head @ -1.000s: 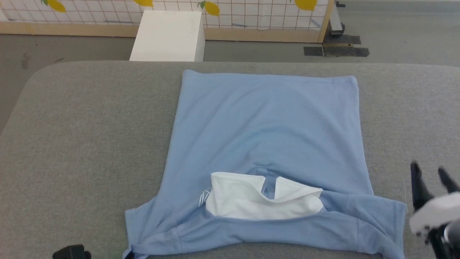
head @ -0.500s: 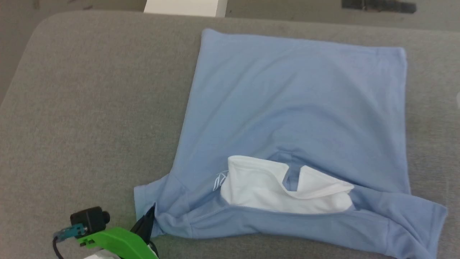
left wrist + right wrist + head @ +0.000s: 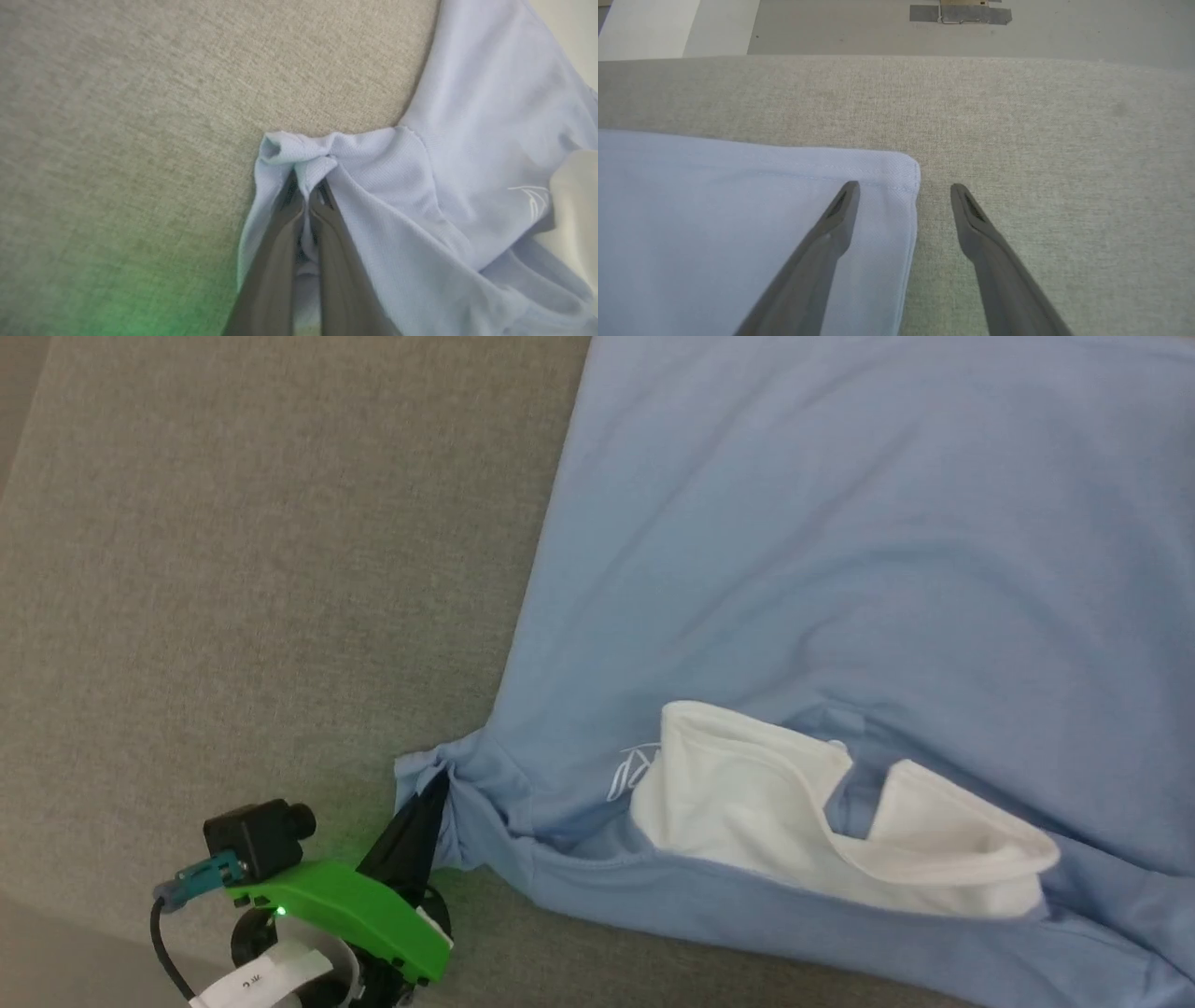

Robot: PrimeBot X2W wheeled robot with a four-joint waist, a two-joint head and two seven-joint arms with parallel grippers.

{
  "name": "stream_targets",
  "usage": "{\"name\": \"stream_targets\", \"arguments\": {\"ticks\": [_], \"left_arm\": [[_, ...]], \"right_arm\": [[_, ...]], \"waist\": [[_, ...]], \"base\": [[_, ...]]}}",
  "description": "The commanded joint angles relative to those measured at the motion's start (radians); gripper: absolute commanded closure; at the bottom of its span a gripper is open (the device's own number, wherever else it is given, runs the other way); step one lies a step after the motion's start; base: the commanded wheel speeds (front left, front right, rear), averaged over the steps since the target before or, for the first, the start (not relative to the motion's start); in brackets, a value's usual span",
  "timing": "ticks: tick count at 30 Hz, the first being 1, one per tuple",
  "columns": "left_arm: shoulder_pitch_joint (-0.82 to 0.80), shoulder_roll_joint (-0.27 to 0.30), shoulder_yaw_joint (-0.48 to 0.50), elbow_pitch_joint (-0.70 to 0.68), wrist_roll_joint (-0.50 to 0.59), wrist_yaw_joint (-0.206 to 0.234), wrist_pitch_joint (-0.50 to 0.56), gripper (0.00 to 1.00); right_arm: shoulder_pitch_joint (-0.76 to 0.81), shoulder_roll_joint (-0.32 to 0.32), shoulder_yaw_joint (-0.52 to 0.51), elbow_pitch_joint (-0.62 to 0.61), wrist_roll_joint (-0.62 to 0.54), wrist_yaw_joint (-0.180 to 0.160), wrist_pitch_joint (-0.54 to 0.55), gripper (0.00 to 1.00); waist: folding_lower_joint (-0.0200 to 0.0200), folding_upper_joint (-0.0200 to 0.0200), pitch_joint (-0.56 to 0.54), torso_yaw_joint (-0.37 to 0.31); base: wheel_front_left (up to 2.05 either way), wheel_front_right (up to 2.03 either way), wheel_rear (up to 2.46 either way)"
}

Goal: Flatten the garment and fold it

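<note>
Lab: taped floor (image 3: 840,32), padded table (image 3: 1041,121)

Light: bright, even, diffuse; shadows soft. Green glow (image 3: 140,308) btm-left, left wrist view; left pincer (image 3: 309,189) blurred.

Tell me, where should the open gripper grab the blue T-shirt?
Its stitched hem corner, I'd guess, coming from over the grey surface. That corner of the T-shirt lies flat with free edges, and the right gripper has its jaws open astride it.
</note>
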Motion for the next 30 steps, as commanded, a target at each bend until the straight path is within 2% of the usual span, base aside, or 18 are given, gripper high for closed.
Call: {"name": "stream_targets", "arguments": {"ticks": [1,4,5,6,7,8,10,13,18,21,25,30], "left_arm": [[-0.013,-0.005,-0.002,0.051,-0.005,0.011,0.01,1.0],[-0.02,-0.007,-0.003,0.065,-0.009,0.007,0.0,1.0],[-0.021,-0.007,-0.003,0.068,-0.01,0.007,-0.002,1.0],[-0.021,-0.007,-0.002,0.073,-0.011,0.006,-0.005,1.0],[-0.021,-0.007,-0.001,0.076,-0.011,0.006,-0.007,1.0],[-0.02,-0.005,0.0,0.08,-0.011,0.006,-0.009,1.0],[-0.02,-0.003,0.002,0.086,-0.012,0.004,-0.013,1.0],[-0.016,0.001,0.005,0.097,-0.013,0.003,-0.019,1.0],[0.018,0.019,0.02,0.109,-0.014,0.009,-0.021,1.0],[0.05,0.034,0.032,0.109,-0.013,0.02,-0.016,1.0],[0.112,0.058,0.049,0.088,-0.015,0.04,0.006,1.0],[0.185,0.077,0.065,0.045,-0.023,0.062,0.034,1.0]], "right_arm": [[-0.018,-0.002,-0.005,-0.002,-0.012,-0.002,0.04,0.0],[-0.021,0.003,-0.02,-0.012,-0.03,-0.002,0.123,0.02],[-0.02,0.005,-0.027,-0.016,-0.035,-0.002,0.144,0.5],[-0.013,0.009,-0.032,-0.023,-0.041,-0.002,0.164,0.69],[-0.005,0.012,-0.034,-0.033,-0.044,-0.002,0.172,0.8],[0.006,0.02,-0.042,-0.051,-0.045,-0.002,0.166,1.0],[0.031,0.033,-0.063,-0.085,-0.039,-0.002,0.123,1.0],[0.093,0.046,-0.077,-0.131,-0.038,-0.002,-0.032,1.0],[0.232,0.096,-0.12,-0.186,-0.021,-0.002,-0.442,1.0],[0.331,0.136,-0.154,-0.189,-0.014,-0.002,-0.608,1.0],[0.482,0.193,-0.195,-0.22,-0.018,-0.002,-0.674,1.0],[0.682,0.263,-0.254,-0.324,-0.032,-0.002,-0.599,1.0]], "waist": [[-0.0001,-0.0001,0.085,0.062],[-0.0001,-0.0001,0.093,0.061],[-0.0001,-0.0001,0.094,0.06],[-0.0001,-0.0001,0.091,0.058],[-0.0001,-0.0001,0.087,0.055],[-0.0001,-0.0001,0.08,0.051],[-0.0001,-0.0001,0.064,0.045],[-0.0001,-0.0001,0.017,0.033],[-0.0001,-0.0001,-0.096,-0.003],[-0.0001,-0.0001,-0.187,-0.033],[-0.0001,-0.0001,-0.294,-0.078],[-0.0001,-0.0001,-0.378,-0.139]], "base": [[0.0,0.0,0.0],[0.0,0.0,0.0],[0.0,0.0,0.0],[0.0,0.0,0.0],[0.0,0.0,0.0],[0.0,0.0,0.0],[0.0,0.0,0.0],[0.0,0.0,0.0],[0.0,0.0,0.0],[0.0,0.0,0.0],[0.0,0.0,0.0],[0.0,0.0,0.0]]}}
